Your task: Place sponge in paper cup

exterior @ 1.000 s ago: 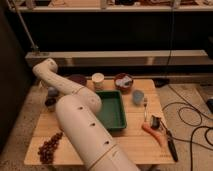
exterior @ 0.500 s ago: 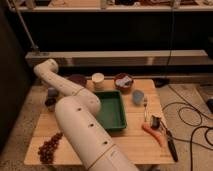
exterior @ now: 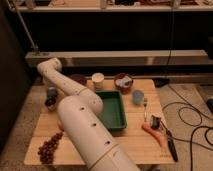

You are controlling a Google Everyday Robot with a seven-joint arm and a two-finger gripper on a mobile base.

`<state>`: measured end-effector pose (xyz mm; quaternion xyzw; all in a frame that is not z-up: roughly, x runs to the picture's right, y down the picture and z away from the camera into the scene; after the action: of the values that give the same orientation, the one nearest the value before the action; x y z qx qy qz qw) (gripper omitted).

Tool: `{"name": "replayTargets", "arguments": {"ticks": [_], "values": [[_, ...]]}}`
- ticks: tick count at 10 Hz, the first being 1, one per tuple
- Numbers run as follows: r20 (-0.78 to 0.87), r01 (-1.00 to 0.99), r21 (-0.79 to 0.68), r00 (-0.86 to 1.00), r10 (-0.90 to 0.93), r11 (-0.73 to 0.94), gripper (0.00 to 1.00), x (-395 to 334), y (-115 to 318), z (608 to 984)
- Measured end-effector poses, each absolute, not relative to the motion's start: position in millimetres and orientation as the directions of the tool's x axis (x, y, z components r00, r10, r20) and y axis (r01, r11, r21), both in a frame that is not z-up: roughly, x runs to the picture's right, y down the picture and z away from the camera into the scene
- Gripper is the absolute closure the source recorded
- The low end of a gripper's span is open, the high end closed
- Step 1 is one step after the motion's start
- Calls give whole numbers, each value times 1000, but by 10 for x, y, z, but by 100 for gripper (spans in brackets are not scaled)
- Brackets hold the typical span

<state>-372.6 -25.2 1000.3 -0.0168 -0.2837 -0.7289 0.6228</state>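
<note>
The paper cup (exterior: 98, 80) is short and cream-white and stands upright at the back of the wooden table (exterior: 137, 145). The sponge (exterior: 125, 80) looks like the pale blue-grey piece lying in a brown bowl (exterior: 120, 86) to the right of the cup. My white arm rises from the bottom, bends at the back left and comes down to the gripper (exterior: 51, 99), which hangs low over the table's left edge, far left of the cup and the sponge. A small dark thing sits at the gripper; I cannot tell what it is.
A green tray (exterior: 119, 120) lies mid-table beside my arm. A blue-grey cup (exterior: 138, 96) and a fork (exterior: 145, 107) are to its right. A carrot (exterior: 152, 133) and dark tools (exterior: 167, 137) lie front right. Grapes (exterior: 50, 147) lie front left. A dark bowl (exterior: 78, 79) is behind.
</note>
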Motion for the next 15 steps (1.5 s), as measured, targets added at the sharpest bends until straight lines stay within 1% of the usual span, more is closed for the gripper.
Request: {"name": "replayTargets", "arguments": {"ticks": [3,6,7,9,11,12,13,15], "values": [[345,888,457,-234,-909,-55,100,-3519,-637,9626],[284,851,524,-213,-935,-34,100,-3091,-1128,9072],[253,834,551,-206,-945,-34,100,-2896,-1327,8804],[228,825,564,-195,-954,-34,100,-2623,-1514,8538],[223,830,558,-171,-960,-19,100,-2382,-1616,8417],[230,837,547,-155,-961,-4,100,-2302,-1612,8422],[238,846,533,-134,-962,14,100,-2178,-1604,8450],[272,877,475,-66,-960,74,100,-1671,-1503,8622]]}}
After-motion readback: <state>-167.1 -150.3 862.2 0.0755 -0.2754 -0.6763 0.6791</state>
